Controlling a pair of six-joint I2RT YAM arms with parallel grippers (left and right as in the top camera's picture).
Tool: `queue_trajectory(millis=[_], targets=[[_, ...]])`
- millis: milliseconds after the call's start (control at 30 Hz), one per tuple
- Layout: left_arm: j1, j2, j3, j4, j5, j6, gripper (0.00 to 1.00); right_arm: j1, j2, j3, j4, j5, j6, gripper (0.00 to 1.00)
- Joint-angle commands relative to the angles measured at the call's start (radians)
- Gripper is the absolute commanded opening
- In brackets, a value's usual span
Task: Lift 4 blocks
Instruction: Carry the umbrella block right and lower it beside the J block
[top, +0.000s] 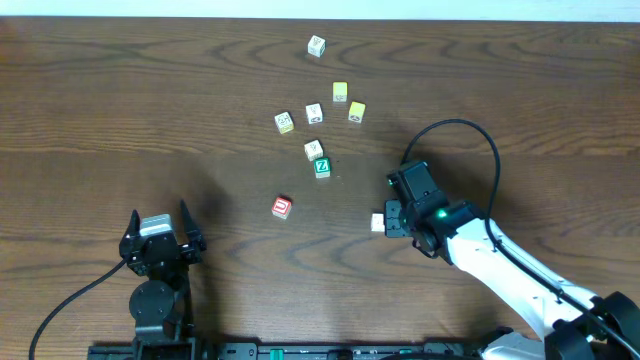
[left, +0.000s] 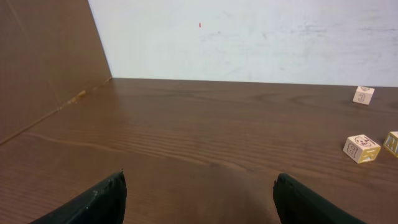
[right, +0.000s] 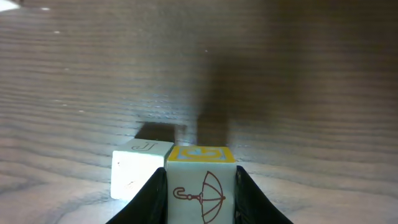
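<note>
**Item under grip.** The umbrella block (right: 200, 186), a wooden cube with an umbrella drawing on its near face and a yellow face above it, sits between the fingers of the right end effector (top: 390, 218). The fingers are pinching it on both sides. Its underside is hidden in the right wrist view, so I cannot tell whether it is clear of the surface (top: 120, 100).

**Adjacent.** The J block (right: 140, 168), white with a faint letter J, stands on the surface just beside the gripped cube, on its left in that view. I cannot tell whether the two touch.

**Other blocks.** In the overhead view:
- The red block (top: 282, 207) rests alone, near the middle of the surface.
- The green Z block (top: 322, 167) lies beyond the red one.
- A white block (top: 313, 149) lies against the far side of the green Z block, or just beside it.
- A yellow-topped block (top: 340, 92) lies further back among other lettered cubes.

**Left arm.** The left end effector (top: 160, 210) is spread wide and empty. It is at the front left, well apart from every cube.

**Progress, as judged.** One grasp is made, and its lift is not confirmed. The red, green Z and white blocks are all down on the surface with nothing gripping them. On this evidence most of the four lifts are outstanding.
</note>
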Motion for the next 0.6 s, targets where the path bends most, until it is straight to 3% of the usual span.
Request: queue_trajectory(millis=[0,433,567], targets=[[0.004,-0.005,-0.021,-0.036,-0.006,0.014,0.76,0.009,0.033,-0.01,0.004,-0.004,0.033,0.17],[0.004,-0.005,-0.021,-0.036,-0.006,0.014,0.76,0.032,0.074,-0.01,0.047,-0.003,0.041,0.19],[0.004,-0.005,-0.021,-0.036,-0.006,0.014,0.76,0.032,0.074,-0.01,0.046,0.001,0.04,0.24]])
